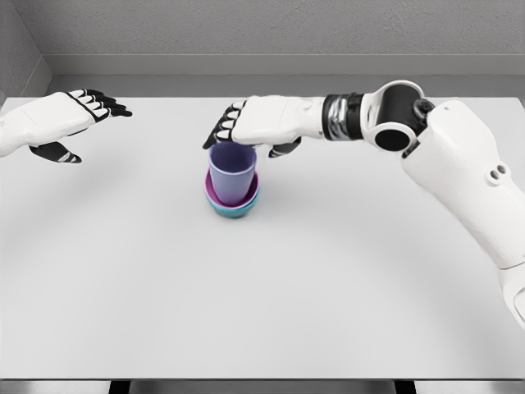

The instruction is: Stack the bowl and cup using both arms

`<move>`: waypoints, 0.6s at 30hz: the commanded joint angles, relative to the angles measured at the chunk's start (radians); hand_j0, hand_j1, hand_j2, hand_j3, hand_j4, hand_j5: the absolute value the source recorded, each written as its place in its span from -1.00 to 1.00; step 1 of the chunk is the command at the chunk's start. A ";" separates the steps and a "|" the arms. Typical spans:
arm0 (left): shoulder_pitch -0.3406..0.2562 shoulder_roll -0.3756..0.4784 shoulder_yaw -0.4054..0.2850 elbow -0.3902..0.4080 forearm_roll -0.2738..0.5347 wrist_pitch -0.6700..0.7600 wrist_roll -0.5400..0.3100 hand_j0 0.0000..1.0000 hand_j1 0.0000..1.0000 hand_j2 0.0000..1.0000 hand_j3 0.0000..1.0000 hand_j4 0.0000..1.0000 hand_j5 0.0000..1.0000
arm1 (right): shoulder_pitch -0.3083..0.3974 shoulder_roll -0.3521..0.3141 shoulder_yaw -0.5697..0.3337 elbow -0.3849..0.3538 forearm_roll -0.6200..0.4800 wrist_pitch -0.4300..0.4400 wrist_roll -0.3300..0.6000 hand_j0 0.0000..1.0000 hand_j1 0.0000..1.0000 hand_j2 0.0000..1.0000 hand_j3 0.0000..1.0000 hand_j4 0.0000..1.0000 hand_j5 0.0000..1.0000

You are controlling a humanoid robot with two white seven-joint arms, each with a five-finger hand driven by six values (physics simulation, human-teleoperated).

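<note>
Right hand: your right hand [250,123] reaches in from the right and sits just over the rim of the cup, palm down, fingers stretched toward the left and loose, gripping nothing you can see; the thumb hangs below on the near right side.
Left hand: your left hand [61,119] hovers over the far left of the worktop, well apart from the stack, fingers extended and relaxed, holding nothing.
Cup: the lavender cup [232,174] stands upright inside the bowls, just left of the worktop's middle and toward the far side.
Bowls: a pink bowl [212,192] nests in a teal bowl [232,213], the cup in the pink one; only their rims and a little of the outer walls show.
Hidden: the far edge of the cup's rim lies under the right hand, so you cannot tell whether hand and cup touch. The left forearm is cut off by the picture's left edge, the right arm by the right edge.
Worktop: a plain pale grey worktop [262,304].
Room: a grey textured wall [246,29] behind it.
</note>
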 commanded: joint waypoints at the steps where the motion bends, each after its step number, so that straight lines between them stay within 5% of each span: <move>1: 0.000 0.001 0.001 0.001 0.005 0.001 0.001 1.00 1.00 1.00 1.00 1.00 1.00 | 0.000 -0.008 -0.006 -0.011 -0.013 0.003 0.000 1.00 1.00 1.00 1.00 1.00 1.00; 6: 0.002 0.003 0.003 0.000 0.011 0.001 0.001 1.00 1.00 1.00 1.00 1.00 1.00 | 0.017 -0.097 -0.190 -0.157 -0.014 0.003 0.000 1.00 1.00 1.00 1.00 1.00 1.00; 9: 0.002 0.004 0.003 0.000 0.012 0.001 0.001 1.00 1.00 1.00 1.00 1.00 1.00 | 0.112 -0.273 -0.301 -0.295 -0.063 0.003 0.000 1.00 1.00 1.00 1.00 1.00 1.00; 14: 0.002 0.003 0.003 0.001 0.011 0.001 0.001 1.00 1.00 1.00 1.00 1.00 1.00 | 0.367 -0.413 -0.563 -0.304 -0.114 0.003 0.000 1.00 1.00 1.00 1.00 1.00 1.00; 18: 0.002 0.004 0.003 0.001 0.011 0.001 0.001 1.00 1.00 1.00 1.00 1.00 1.00 | 0.397 -0.413 -0.566 -0.299 -0.123 0.003 0.000 1.00 1.00 1.00 1.00 1.00 1.00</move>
